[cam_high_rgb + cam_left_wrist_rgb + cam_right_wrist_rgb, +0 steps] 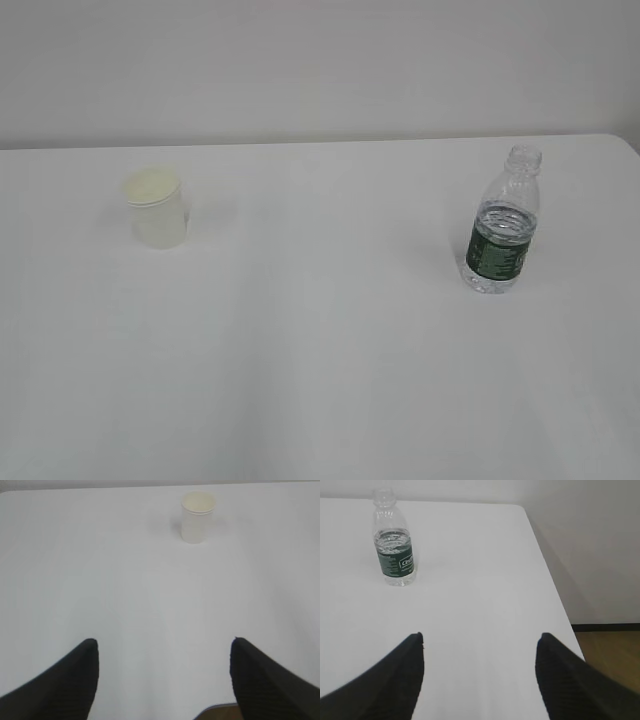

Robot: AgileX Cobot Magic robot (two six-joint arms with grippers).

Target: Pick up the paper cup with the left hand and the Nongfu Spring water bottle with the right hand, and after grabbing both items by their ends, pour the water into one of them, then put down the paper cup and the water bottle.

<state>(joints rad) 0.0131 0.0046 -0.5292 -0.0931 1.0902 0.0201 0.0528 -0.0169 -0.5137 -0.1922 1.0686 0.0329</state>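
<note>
we are looking at a wide white table, and nothing is crowding either reach; the risks are sitting with the bottle and cup. in the right wrist view the table's right edge is running well clear of the bottle, with bare floor below, so a sideways knock is unlikely to send it over that edge. the water bottle is standing upright and uncapped on the right, part full, so any bump is likely spilling it. the paper cup is standing upright on the left, well apart from the bottle; being light, it is liable to tip or skid if one finger is touching it first. the left gripper is waiting with jaws spread wide and empty, the cup far ahead and slightly right. the right gripper is likewise gaping and empty, the bottle ahead to its left.
</note>
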